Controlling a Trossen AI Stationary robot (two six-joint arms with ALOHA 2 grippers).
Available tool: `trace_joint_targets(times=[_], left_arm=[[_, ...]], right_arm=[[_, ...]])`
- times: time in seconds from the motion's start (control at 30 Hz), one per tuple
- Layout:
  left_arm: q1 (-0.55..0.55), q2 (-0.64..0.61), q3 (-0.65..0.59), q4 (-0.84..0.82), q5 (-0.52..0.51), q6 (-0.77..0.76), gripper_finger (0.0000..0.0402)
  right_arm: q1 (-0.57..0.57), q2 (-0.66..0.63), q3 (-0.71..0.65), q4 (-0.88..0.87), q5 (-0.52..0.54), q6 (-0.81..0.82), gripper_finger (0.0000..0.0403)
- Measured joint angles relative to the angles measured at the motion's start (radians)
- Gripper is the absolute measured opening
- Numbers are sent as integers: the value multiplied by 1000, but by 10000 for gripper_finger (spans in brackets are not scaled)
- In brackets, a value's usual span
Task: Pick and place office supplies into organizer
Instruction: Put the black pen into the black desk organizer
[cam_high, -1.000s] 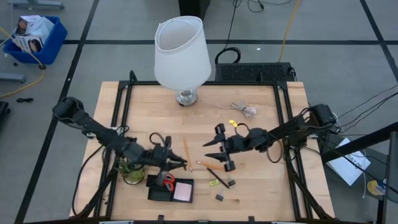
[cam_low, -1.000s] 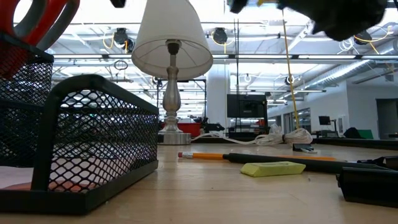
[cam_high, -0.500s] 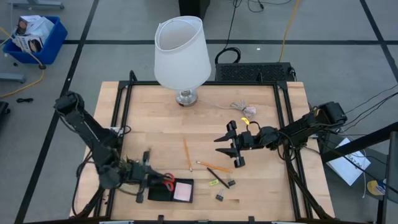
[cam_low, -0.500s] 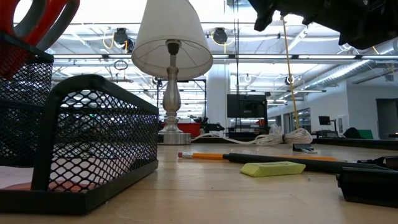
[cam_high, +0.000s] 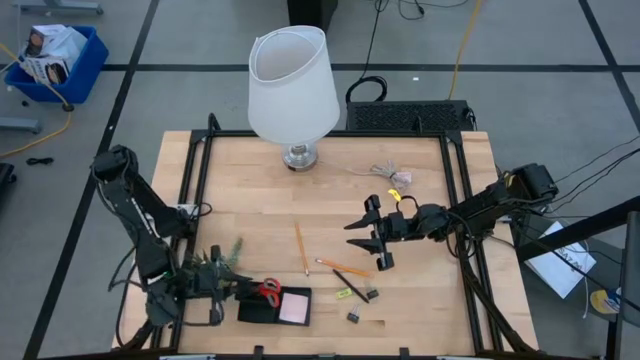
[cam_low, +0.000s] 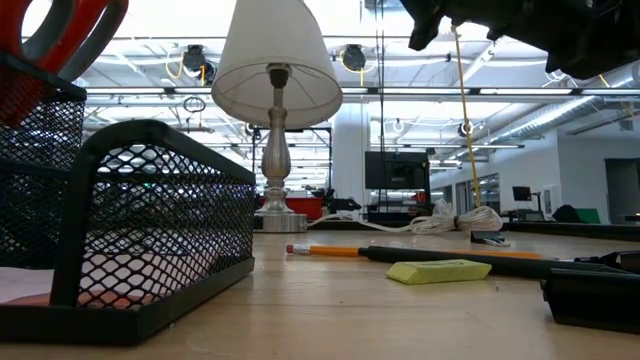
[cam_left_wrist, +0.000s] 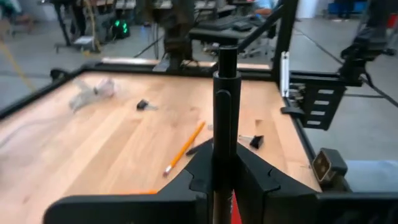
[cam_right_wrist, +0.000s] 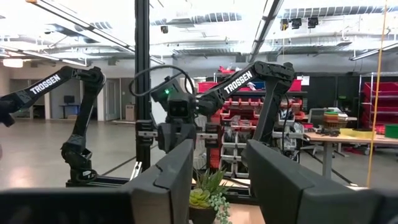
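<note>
Organizer (cam_high: 246, 312) is sitting at the near edge of the desk (cam_high: 420, 300). It is a low black tray made of mesh. Red scissors (cam_high: 268, 291) and a pink sticky-note pad (cam_high: 295, 307) are lying inside it.

Just beside the tray, on its left, the left fingers (cam_left_wrist: 202, 177) are squeezing a dark pen (cam_left_wrist: 225, 93) and holding it straight up. A small green plant (cam_high: 224, 257) is standing close by.

A bit further in, more office supplies are lying loose on the wood. Two tiny black binder clips (cam_high: 353, 317) are sitting to the right of the tray, with a small yellow-green piece (cam_high: 343, 294) next to them. Another dark pen (cam_high: 351, 281) and an orange pencil (cam_high: 333, 266) are lying there too. A second orange pencil (cam_high: 301, 248) is lying by itself, a little further back.

Past those, the right fingers (cam_right_wrist: 177, 174) are hanging over the middle of the desk. They are standing apart and holding nothing.

Further back, a pale cable bundle (cam_high: 398, 178) is lying on the desk. At the far edge, a lamp (cam_high: 293, 80) with a white shade is standing.
</note>
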Motion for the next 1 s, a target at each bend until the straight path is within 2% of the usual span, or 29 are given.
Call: trace_joint_targets(times=[0.1,0.23,0.57,0.63,0.8,1.0], left_arm=[[0,6,-4,-50,-1,-104,63],[0,33,-41,-26,-1,-139,70],[0,78,-64,-5,-27,-190,6],[0,78,-64,7,-50,-185,4],[12,78,-64,76,-125,-100,32],[114,78,-64,181,-121,-22,73]], right_arm=[[0,0,0,-9,0,8,140],[0,1,0,-32,0,10,139],[0,1,0,-48,0,10,139],[0,1,0,-68,0,22,139],[0,1,0,-177,1,56,139],[-1,1,0,-283,27,153,139]])
